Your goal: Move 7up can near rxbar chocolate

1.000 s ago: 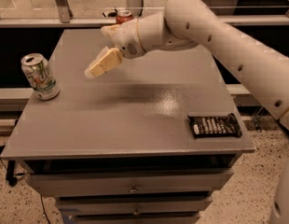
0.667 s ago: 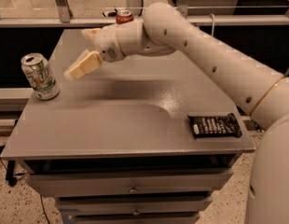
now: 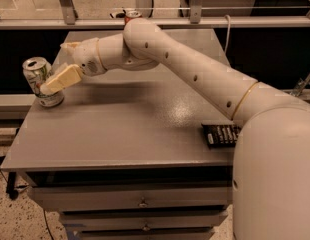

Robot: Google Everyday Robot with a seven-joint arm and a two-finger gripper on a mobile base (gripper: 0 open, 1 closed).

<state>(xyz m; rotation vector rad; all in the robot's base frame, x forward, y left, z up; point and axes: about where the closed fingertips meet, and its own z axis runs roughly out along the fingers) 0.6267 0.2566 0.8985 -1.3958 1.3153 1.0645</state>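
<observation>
The 7up can (image 3: pixel 36 73), silver-white with green lettering and a pull-tab top, stands upright at the table's left edge. My gripper (image 3: pixel 54 68) is at the can with its fingers spread. The near finger (image 3: pixel 61 79) crosses the can's right front side, and the far finger (image 3: pixel 70 45) sits behind and to the can's right. The can rests on the table. The rxbar chocolate (image 3: pixel 220 133), a flat black bar with white lettering, lies near the table's right front edge, partly hidden by my arm's base.
The grey table (image 3: pixel 135 129) has drawers (image 3: pixel 142 202) below its front. My arm (image 3: pixel 195 74) stretches across the table from right to left. A red can (image 3: pixel 131 15) stands behind the table's far edge by a rail.
My gripper has swung left and slightly down across the table, from near the middle back to the 7up can. The can and the bar have not moved.
</observation>
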